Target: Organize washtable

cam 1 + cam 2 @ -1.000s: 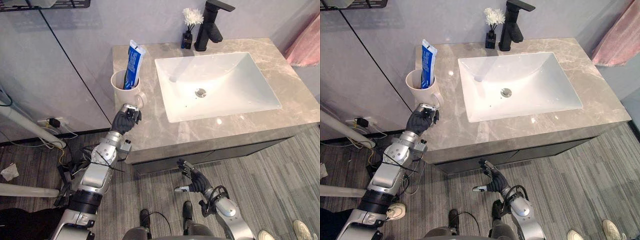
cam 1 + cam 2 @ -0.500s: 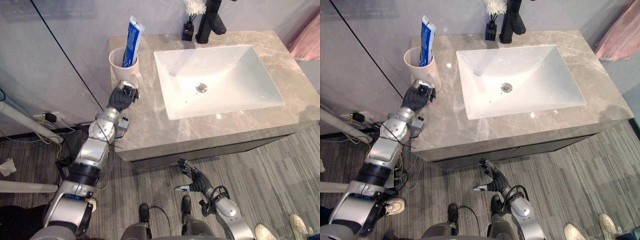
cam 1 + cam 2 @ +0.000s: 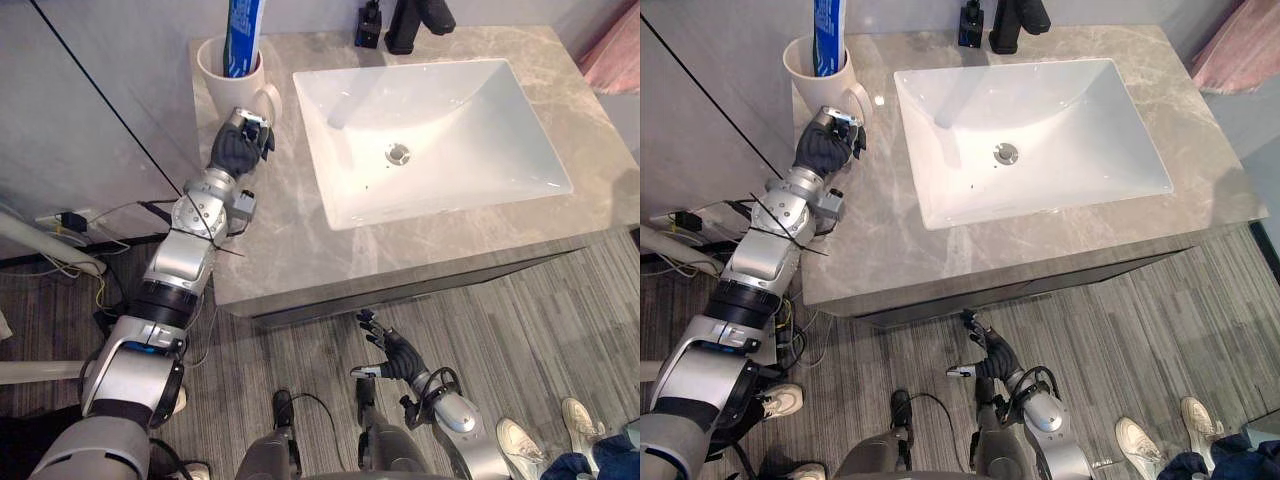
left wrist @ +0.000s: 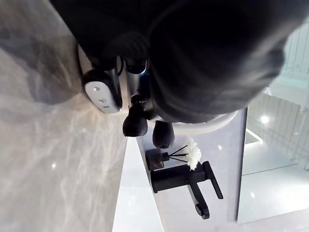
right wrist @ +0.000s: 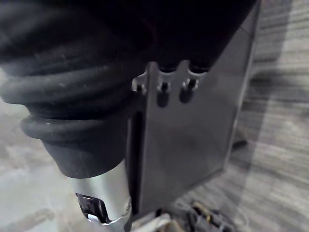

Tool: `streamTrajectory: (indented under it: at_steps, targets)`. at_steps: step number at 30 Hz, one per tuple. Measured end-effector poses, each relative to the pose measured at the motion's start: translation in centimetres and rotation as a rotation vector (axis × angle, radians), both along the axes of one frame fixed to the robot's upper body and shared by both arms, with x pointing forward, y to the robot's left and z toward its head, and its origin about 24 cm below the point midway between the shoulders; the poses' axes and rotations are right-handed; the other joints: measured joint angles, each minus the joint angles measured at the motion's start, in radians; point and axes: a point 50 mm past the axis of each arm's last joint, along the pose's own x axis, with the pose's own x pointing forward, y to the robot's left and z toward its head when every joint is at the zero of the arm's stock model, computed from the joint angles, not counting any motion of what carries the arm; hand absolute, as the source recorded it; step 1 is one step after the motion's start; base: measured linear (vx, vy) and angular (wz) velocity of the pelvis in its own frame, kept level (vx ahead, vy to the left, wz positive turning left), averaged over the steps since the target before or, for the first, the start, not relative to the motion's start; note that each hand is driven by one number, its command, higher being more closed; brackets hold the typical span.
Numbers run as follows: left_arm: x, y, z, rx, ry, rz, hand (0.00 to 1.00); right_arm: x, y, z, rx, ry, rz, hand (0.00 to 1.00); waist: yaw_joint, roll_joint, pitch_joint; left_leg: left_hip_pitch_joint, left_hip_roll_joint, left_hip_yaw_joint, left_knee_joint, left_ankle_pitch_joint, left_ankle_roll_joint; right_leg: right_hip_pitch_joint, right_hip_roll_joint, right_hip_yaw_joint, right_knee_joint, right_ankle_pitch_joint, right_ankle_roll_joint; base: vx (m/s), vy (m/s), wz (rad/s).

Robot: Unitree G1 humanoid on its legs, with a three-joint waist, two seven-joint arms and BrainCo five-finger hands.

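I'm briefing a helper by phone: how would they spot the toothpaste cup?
Find the white sink in the grey counter. Left of it, at the back corner, stands a cream mug. Unlike the black tap, it holds a blue tube.

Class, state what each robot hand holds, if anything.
Left hand holds nothing, only pressing its closed fingers against the cream ceramic mug; right hand, open, holds nothing.

— What colour is the countertop (image 3: pixel 300 250) showing?
— It is showing grey, with paler marbled veins running through it. The sink (image 3: pixel 480 170) is gleaming plain white.
— And the cup (image 3: pixel 215 85)?
— It is looking cream, and the tube (image 3: pixel 243 30) is showing bright blue. The tap (image 3: pixel 420 20) and the little vase (image 3: pixel 368 25) are showing black, the flower (image 4: pixel 194 153) white, the cloth (image 3: pixel 615 60) pink. The floor (image 3: pixel 560 330) is running in streaky grey planks.
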Motion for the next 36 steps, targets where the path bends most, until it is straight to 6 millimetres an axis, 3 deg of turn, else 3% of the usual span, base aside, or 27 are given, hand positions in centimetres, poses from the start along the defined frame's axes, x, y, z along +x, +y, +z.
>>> streamTrajectory:
  at_steps: [6,17,19,25,28,33,36]
  targets:
    - [0.8,-0.1,2.0,0.017,-0.033,0.015,1.00,-0.1,-0.4,0.0,0.000,0.000,-0.020,0.00,-0.009,-0.024,0.032,-0.026,0.000,0.004,0.024,-0.001,0.001,-0.017,-0.002,0.017,0.000,0.006,0.006,-0.05,-0.005,-0.02]
    - [1.6,0.9,6.6,0.085,-0.108,0.072,1.00,-0.8,-2.1,-0.5,-0.018,0.025,-0.109,0.00,-0.038,-0.029,0.045,-0.104,0.016,0.009,0.055,-0.001,0.000,-0.086,0.013,0.042,-0.001,0.028,-0.001,-0.03,-0.023,-0.03]
    - [1.7,1.5,7.0,0.094,-0.109,0.094,1.00,-0.9,-2.0,-0.6,-0.012,0.027,-0.110,0.00,-0.052,-0.031,0.046,-0.105,0.016,0.008,0.058,-0.001,0.000,-0.086,0.013,0.043,-0.001,0.028,-0.001,0.00,0.000,0.00]
    - [1.8,1.2,7.5,0.102,-0.118,0.091,1.00,-1.9,-2.1,-1.2,-0.010,0.066,-0.115,0.00,-0.052,-0.032,0.047,-0.075,0.016,0.006,0.058,-0.001,0.000,-0.055,0.013,0.044,-0.001,0.028,-0.001,0.00,0.000,0.00]
    - [1.6,1.3,6.1,0.110,-0.091,0.077,1.00,-1.8,-1.8,-1.2,-0.008,0.065,-0.102,0.00,-0.048,-0.031,0.046,-0.041,0.015,0.004,0.054,-0.001,0.000,-0.022,0.012,0.043,-0.001,0.028,-0.001,0.00,0.000,0.00]
    - [-1.0,-0.2,-1.4,0.004,0.019,-0.037,1.00,-0.9,-1.5,-1.2,-0.013,0.053,-0.085,0.00,-0.015,-0.022,0.041,-0.001,0.013,-0.003,0.042,0.000,0.000,0.016,0.012,0.036,-0.001,0.024,0.001,-0.02,-0.005,0.02]
    - [-4.1,-1.6,-5.9,-0.182,0.091,-0.128,1.00,-0.3,-1.5,-1.5,-0.021,0.063,-0.081,0.00,0.012,0.000,0.023,0.033,0.008,-0.026,0.039,0.000,-0.001,0.061,0.007,0.007,-0.001,0.002,0.011,0.01,-0.014,0.22]
